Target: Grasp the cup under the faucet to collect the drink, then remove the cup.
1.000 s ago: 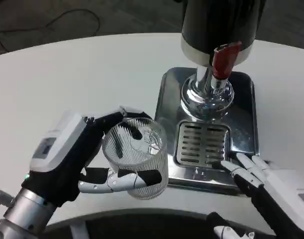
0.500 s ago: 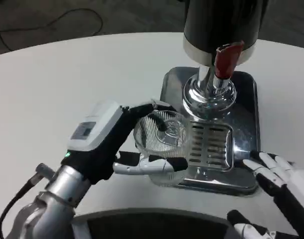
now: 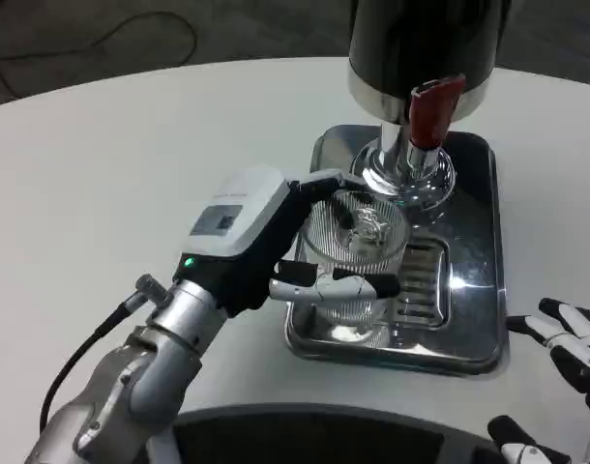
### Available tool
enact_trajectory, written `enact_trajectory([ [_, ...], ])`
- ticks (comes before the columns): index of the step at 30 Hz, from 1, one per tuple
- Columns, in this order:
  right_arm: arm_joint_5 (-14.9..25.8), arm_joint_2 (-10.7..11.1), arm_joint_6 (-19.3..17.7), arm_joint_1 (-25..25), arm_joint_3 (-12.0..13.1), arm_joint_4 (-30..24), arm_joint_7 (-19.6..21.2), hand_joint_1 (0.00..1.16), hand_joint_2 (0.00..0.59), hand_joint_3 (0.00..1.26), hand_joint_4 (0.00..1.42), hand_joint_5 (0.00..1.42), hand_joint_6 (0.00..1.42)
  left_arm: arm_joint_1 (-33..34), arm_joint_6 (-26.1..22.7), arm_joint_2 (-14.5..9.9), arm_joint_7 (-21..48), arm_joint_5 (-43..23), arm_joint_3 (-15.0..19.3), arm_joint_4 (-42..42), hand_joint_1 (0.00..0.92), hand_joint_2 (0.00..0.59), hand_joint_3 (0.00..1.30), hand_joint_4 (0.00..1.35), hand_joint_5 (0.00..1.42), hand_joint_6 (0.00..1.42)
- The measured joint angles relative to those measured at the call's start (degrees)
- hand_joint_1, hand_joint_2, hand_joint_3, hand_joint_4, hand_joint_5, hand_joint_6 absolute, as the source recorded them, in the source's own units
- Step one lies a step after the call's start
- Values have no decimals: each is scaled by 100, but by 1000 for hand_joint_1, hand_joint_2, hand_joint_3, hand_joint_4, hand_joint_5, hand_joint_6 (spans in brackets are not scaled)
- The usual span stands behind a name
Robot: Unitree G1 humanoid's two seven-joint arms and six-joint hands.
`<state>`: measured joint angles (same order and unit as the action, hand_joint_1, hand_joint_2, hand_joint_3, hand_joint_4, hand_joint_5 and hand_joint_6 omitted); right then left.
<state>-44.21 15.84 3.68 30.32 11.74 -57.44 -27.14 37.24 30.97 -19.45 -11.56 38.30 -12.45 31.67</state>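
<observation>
Left hand: reaches in from 7 o'clock, fingers wrapped round ribbed clear cup | cup: upright over drip tray, below faucet | right hand: 4 o'clock, fingers spread, grasping nothing | hand-back label unreadable

i see a round white counter with a curved far edge, its top evenly lit and faintly glossy. beyond it lies a dark floor, where a thin black cable loops across at the upper left.
</observation>
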Motion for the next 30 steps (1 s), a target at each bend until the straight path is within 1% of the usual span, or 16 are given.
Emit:
enact_trajectory([
  [7,152,1,-90,150,151,-65,56,328,381,135,11,0,0,457,-72,34,-374,124,-233,583,479,113,1037,1219,1424,1424],
  [12,237,5,-149,278,283,-136,61,328,381,135,11,0,0,791,-180,102,-717,297,-415,1039,479,113,1037,1219,1421,1424],
  [18,360,10,-221,389,400,-151,62,327,382,135,11,0,0,1087,-286,277,-1210,492,-665,1475,479,113,1033,1207,1417,1424],
  [21,425,19,-274,414,478,-157,62,323,385,134,11,0,0,1206,-337,374,-1365,518,-762,1644,479,113,1001,1145,1365,1424],
  [25,485,20,-305,456,591,-158,62,318,387,139,11,0,0,1312,-348,478,-1496,525,-890,1793,479,113,998,1140,1363,1424],
  [30,551,20,-369,516,659,-158,62,314,388,142,11,0,0,1417,-364,577,-1593,526,-1020,1928,479,113,1002,1152,1363,1424],
])
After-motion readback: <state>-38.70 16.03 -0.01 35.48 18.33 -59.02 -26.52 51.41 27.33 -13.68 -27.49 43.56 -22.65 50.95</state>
